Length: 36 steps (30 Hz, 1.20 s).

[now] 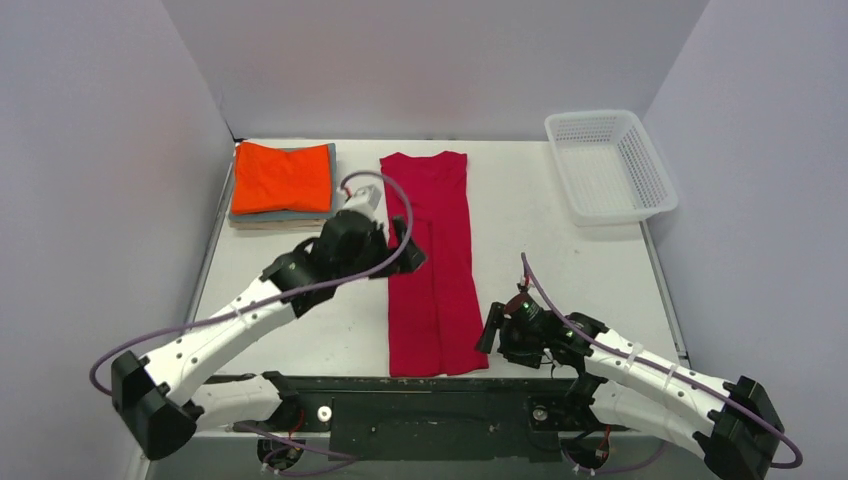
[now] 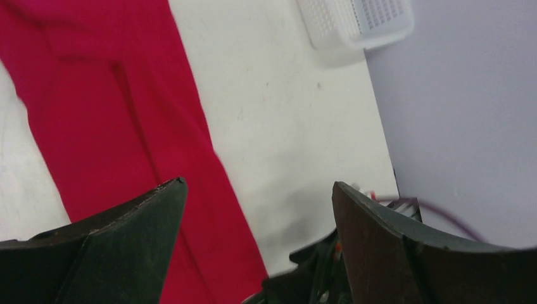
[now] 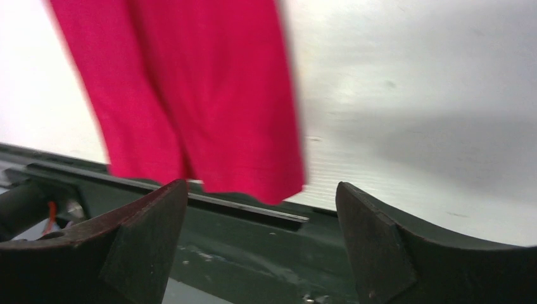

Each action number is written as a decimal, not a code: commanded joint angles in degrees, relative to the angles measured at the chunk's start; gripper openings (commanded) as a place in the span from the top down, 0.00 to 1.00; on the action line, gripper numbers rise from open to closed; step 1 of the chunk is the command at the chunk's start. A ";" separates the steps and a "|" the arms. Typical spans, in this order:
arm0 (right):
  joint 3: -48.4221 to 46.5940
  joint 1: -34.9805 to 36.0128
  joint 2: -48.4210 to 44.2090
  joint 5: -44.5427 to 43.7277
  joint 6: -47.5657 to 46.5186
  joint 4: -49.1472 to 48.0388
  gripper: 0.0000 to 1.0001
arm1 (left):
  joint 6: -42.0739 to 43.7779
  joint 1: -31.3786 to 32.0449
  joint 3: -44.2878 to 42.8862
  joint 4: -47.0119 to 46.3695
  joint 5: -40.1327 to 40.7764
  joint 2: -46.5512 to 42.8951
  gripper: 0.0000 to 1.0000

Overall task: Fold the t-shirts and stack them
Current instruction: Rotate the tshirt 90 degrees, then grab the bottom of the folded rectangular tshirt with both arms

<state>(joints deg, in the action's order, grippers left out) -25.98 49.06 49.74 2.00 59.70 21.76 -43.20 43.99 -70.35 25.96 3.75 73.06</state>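
The crimson-red t-shirt (image 1: 436, 262) lies flat in the table's middle, folded lengthwise into a long strip; it also shows in the left wrist view (image 2: 107, 126) and in the right wrist view (image 3: 209, 95). A stack of folded t-shirts stands at the back left: the orange one (image 1: 282, 177) on top, a grey-blue one (image 1: 283, 214) and a beige one (image 1: 268, 225) under it. My left gripper (image 1: 405, 245) is open and empty, over the red shirt's left edge. My right gripper (image 1: 494, 328) is open and empty, just right of the shirt's near right corner.
A white plastic mesh basket (image 1: 608, 165) stands at the back right, also in the left wrist view (image 2: 354, 22). The dark base rail (image 1: 400, 395) runs along the table's near edge. Grey walls close in the left, back and right sides.
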 commanded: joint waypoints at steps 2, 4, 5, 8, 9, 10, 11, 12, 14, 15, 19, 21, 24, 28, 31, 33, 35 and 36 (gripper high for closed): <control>3.44 -0.50 0.95 1.30 3.72 -1.77 0.30 | -15.35 4.93 27.74 3.06 7.22 -14.89 0.05; 4.64 -0.48 2.08 2.36 4.09 -4.57 0.36 | -20.47 8.31 33.98 5.05 7.15 -20.38 0.05; 5.11 -0.51 2.77 2.68 4.59 -6.50 0.38 | -23.14 9.32 35.95 4.84 6.67 -23.41 0.06; 6.82 -0.50 4.42 3.49 5.61 -10.94 0.48 | -28.30 12.70 45.66 -1.08 2.87 -27.40 0.09; 7.04 -0.42 5.31 3.53 5.87 -11.51 0.52 | -29.11 13.14 48.55 -2.62 2.24 -28.11 0.11; 7.42 -0.38 5.78 3.53 6.00 -12.39 0.54 | -29.96 13.74 49.61 -5.93 0.98 -28.17 0.14; 7.78 -0.42 6.66 3.65 6.21 -12.72 0.57 | -30.43 14.01 51.01 -7.20 0.55 -27.58 0.15; 7.96 -0.34 7.03 3.68 6.34 -13.24 0.58 | -30.89 14.50 51.36 -9.16 0.18 -27.07 0.19; 8.90 -0.15 7.64 3.53 6.95 -13.97 0.64 | -31.19 15.26 51.82 -11.06 0.33 -24.44 0.25; 9.54 -0.13 7.63 3.32 7.47 -14.34 0.69 | -31.22 15.52 51.87 -11.61 0.49 -23.74 0.27; 10.80 -0.11 6.52 3.27 8.34 -14.63 0.81 | -31.96 17.00 52.19 -13.87 0.47 -18.95 0.39; 11.00 -0.03 5.94 3.28 8.48 -14.68 0.83 | -32.56 17.31 52.64 -16.58 -0.31 -16.71 0.51; 10.97 -0.08 5.22 3.39 8.52 -14.47 0.84 | -32.79 17.78 52.47 -17.86 -1.57 -13.65 0.66; 10.99 0.05 5.29 3.92 8.30 -14.87 0.93 | -33.37 18.23 51.66 -16.85 0.08 -12.10 0.88; 10.45 0.18 4.77 4.20 8.27 -14.74 1.00 | -33.29 18.24 50.21 -14.67 0.90 -12.50 1.00; 9.23 0.17 3.65 4.27 7.78 -13.71 1.00 | -32.47 18.24 48.70 -13.51 1.47 -14.59 1.00; 6.92 0.17 2.47 3.62 6.36 -11.63 1.00 | -31.37 18.02 47.32 -12.94 2.07 -16.53 1.00; 5.08 0.08 2.38 2.96 5.89 -10.98 1.00 | -30.91 17.61 46.09 -12.33 2.76 -17.06 1.00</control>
<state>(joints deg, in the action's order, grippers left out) -16.14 48.84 53.95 6.44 67.44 6.04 -75.94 61.84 -19.42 11.97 3.77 59.31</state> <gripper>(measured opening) 0.018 0.026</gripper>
